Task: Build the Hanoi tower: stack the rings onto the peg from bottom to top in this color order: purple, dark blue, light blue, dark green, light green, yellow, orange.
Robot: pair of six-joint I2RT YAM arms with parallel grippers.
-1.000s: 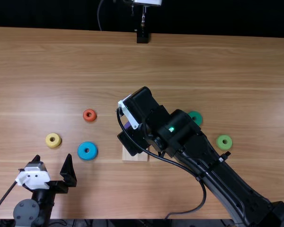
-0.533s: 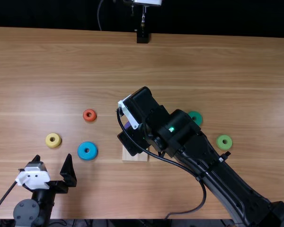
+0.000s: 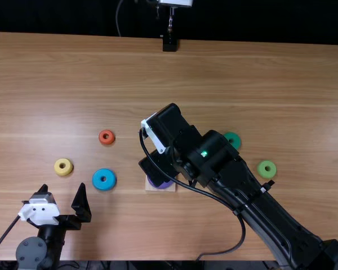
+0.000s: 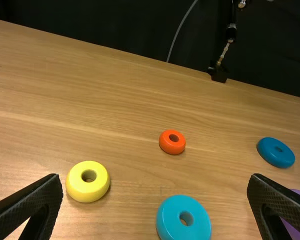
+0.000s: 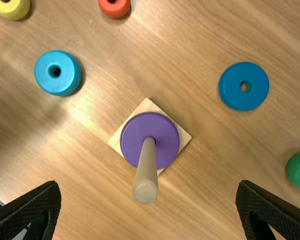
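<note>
ring count: seven, each a different color. peg count: one. base count: one, square, wooden.

loaded item: the peg (image 5: 147, 172) carries one ring, the purple ring (image 5: 160, 135), which encircles it over the base (image 5: 146, 106).

unloaded items: six rings rest on the table (image 3: 214, 73). left of the base: the yellow ring (image 3: 58, 170), the light blue ring (image 3: 99, 185) and, farther back, the orange ring (image 3: 102, 140). far side of the base: the dark blue ring (image 5: 232, 97). right side: the dark green ring (image 3: 234, 136) and, nearer and farther right, the light green ring (image 3: 262, 174).

right gripper (image 3: 158, 163): above the base area; fingers set wide, nothing between them in contact.

left gripper (image 3: 63, 187): near left, fingers set wide, gripping nothing.
</note>
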